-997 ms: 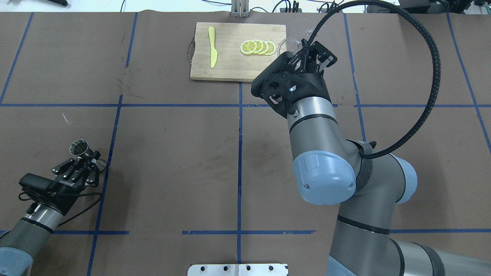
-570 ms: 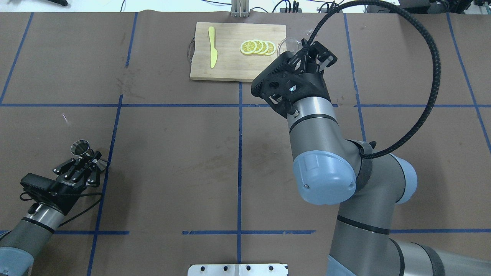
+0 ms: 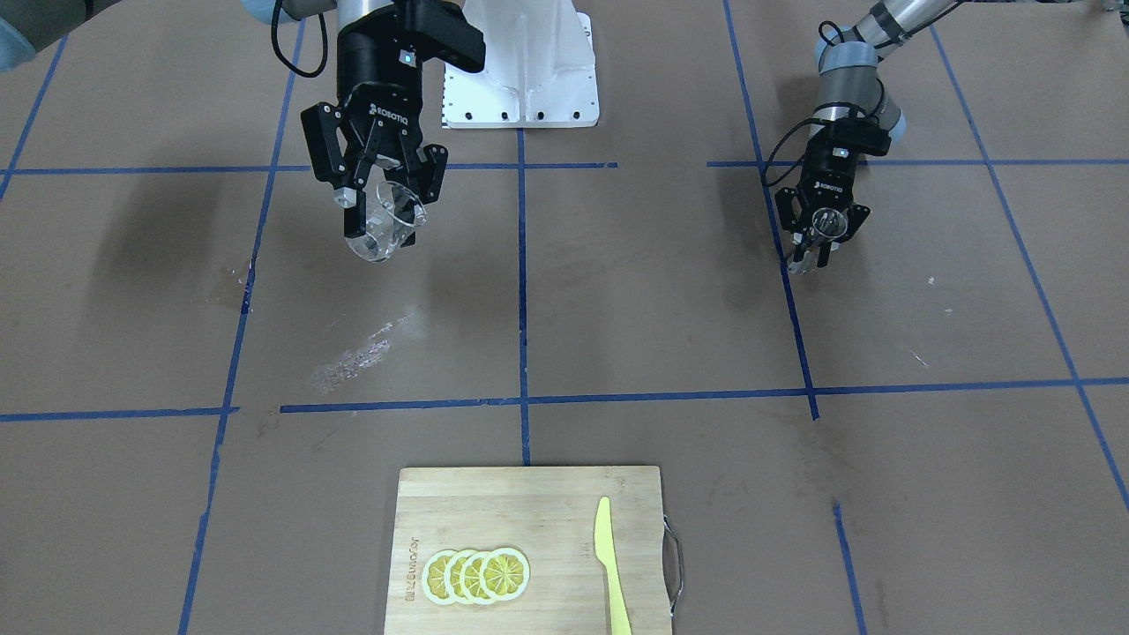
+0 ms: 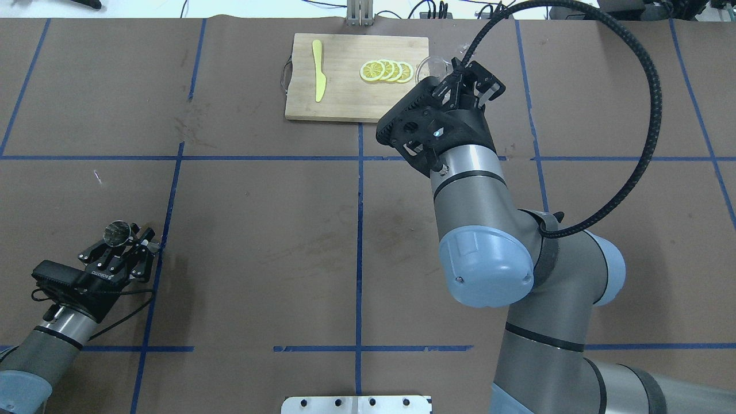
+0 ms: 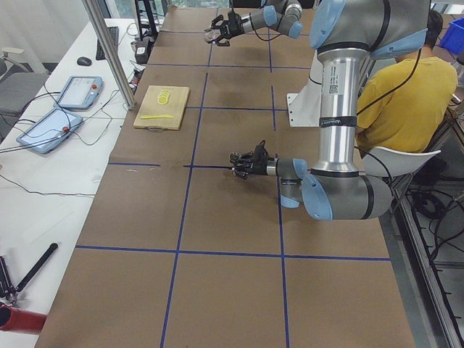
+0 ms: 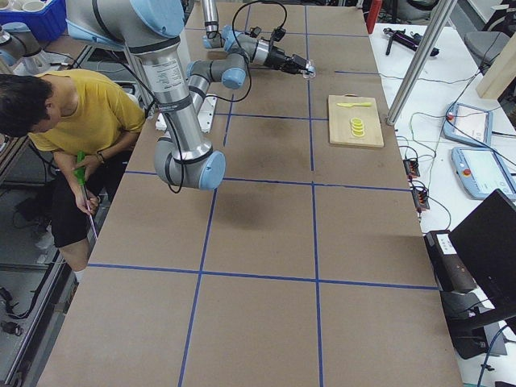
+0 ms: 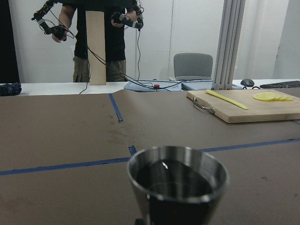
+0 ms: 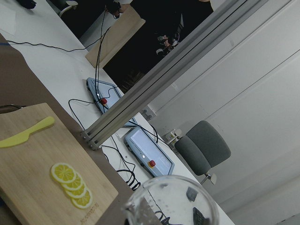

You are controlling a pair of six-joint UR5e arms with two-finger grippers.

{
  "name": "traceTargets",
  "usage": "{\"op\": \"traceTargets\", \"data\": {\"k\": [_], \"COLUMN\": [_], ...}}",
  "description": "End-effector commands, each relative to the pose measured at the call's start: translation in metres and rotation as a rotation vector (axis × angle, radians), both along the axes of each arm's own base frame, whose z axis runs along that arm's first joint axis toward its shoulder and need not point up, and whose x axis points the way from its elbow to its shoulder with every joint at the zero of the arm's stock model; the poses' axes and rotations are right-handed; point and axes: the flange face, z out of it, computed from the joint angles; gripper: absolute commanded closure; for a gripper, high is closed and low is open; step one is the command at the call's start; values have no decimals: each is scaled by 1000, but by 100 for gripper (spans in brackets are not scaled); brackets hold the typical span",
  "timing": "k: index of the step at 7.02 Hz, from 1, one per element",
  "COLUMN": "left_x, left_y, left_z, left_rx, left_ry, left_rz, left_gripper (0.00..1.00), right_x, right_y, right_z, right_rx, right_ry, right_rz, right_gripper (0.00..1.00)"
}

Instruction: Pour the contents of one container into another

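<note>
The glass cup [image 3: 382,231] hangs tilted above the table [image 3: 635,291], gripped by the right claw [image 3: 388,219]. It is on the robot's side of the cutting board [image 3: 547,511], off the end with the lemon slices [image 3: 476,575]. The jigger [image 4: 116,232] it must fill lies to the robot's left of the cup and well apart from it. The left claw [image 4: 129,240] is opening around it, low over the table, far beyond the board's end with the knife [image 3: 611,564]. The jigger's long axis is upright and its small mouth faces up, dark inside in the left wrist view. Neither arm is nearer, so one will likely have to cross the wide stretch between them. The table is brown paper crossed by blue tape lines [image 3: 522,309]. A shiny smear [image 3: 357,354] lies between the cup and the board. How much the cup holds cannot be told.
</note>
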Motion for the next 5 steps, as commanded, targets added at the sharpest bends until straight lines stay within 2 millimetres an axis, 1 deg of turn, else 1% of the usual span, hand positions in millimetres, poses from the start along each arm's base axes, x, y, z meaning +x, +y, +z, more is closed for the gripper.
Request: {"op": "traceTargets", "data": {"k": [1,2,3,4,5], "left_x": [-1,-1,-4,-8,-15], "left_y": [0,-1,-2,-3,-3], "left_z": [-2,-3,-5,-6,-17], "left_rx": [1,1,2,6,9], "left_ry": [5,8,13,18,43], "left_rz": [-6,-9,-29,-56,-58], "left_gripper": [44,16,1,1,1], "right_x": [0,0,1,1,2], "right_y": [0,0,0,0,0], "right_z": [0,0,-1,-1,-1], "right_rx": [0,0,1,1,1], "right_ry": [-1,-1,-3,-3,-3], "right_rz": [0,0,0,0,2], "right_gripper": [100,100,100,100,100]}}
